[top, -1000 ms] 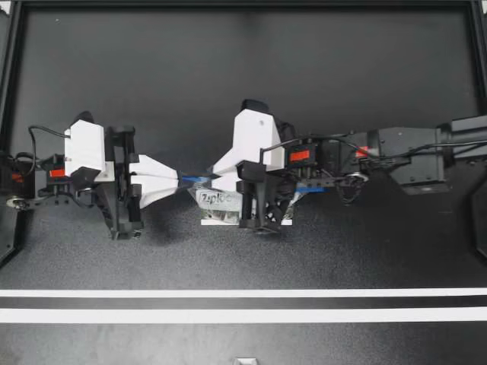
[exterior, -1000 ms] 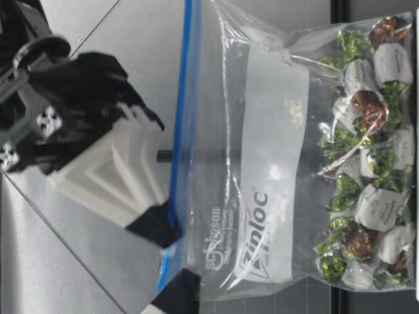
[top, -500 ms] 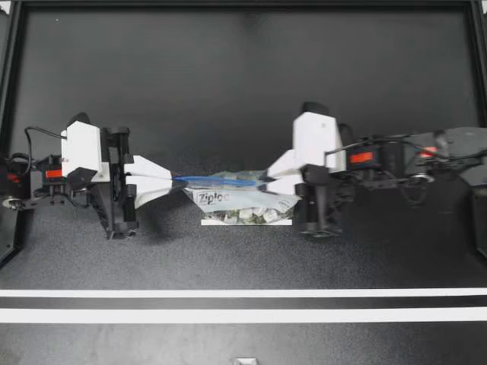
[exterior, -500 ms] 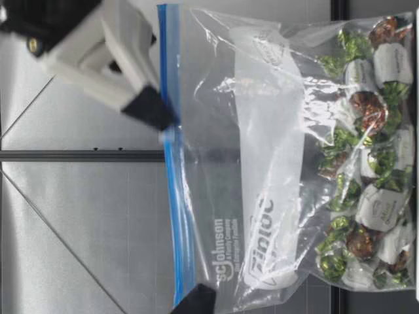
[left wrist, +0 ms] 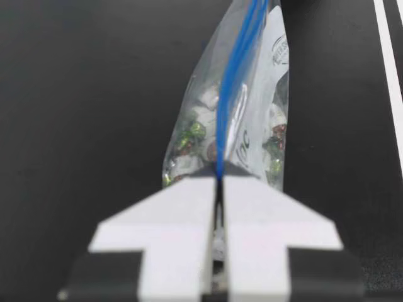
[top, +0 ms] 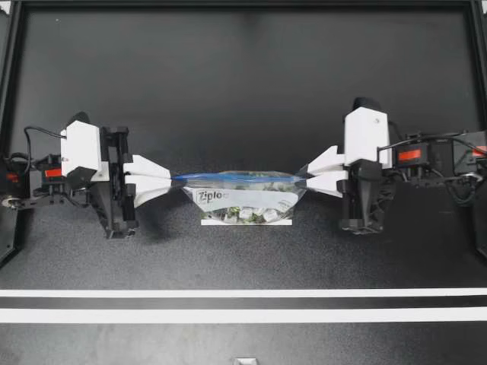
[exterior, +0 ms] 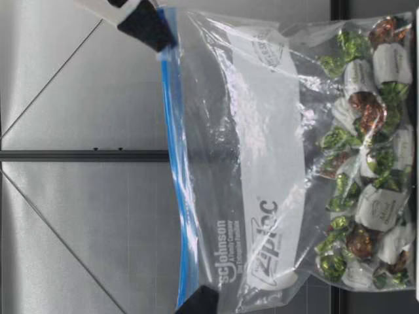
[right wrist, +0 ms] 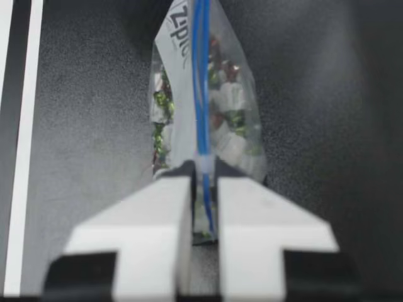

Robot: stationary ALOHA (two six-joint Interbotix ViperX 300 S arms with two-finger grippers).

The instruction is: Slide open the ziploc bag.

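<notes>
A clear ziploc bag [top: 243, 201] with a blue zip strip [top: 236, 179] hangs upright between my two grippers, and wrapped sweets [exterior: 366, 196] fill its bottom. My left gripper [top: 178, 181] is shut on the bag's left top corner; in the left wrist view the strip [left wrist: 236, 75] runs out from between its fingers [left wrist: 182, 214]. My right gripper [top: 303, 182] is shut on the slider [right wrist: 203, 166] at the strip's right end. In the low view, black pads pinch both top corners: my right gripper [exterior: 147, 26] and my left gripper [exterior: 196, 302]. Between them the strip [exterior: 171, 163] bows slightly.
The bag rests on a black table [top: 243, 91] with a raised black frame [top: 243, 4] round its back and sides. Two white stripes [top: 243, 293] cross the table near its front. Both arms lie along the bag's line, one on each side.
My right gripper has travelled right along the blue strip, from close to my left gripper to the bag's far corner. The left gripper has held its corner in place.
</notes>
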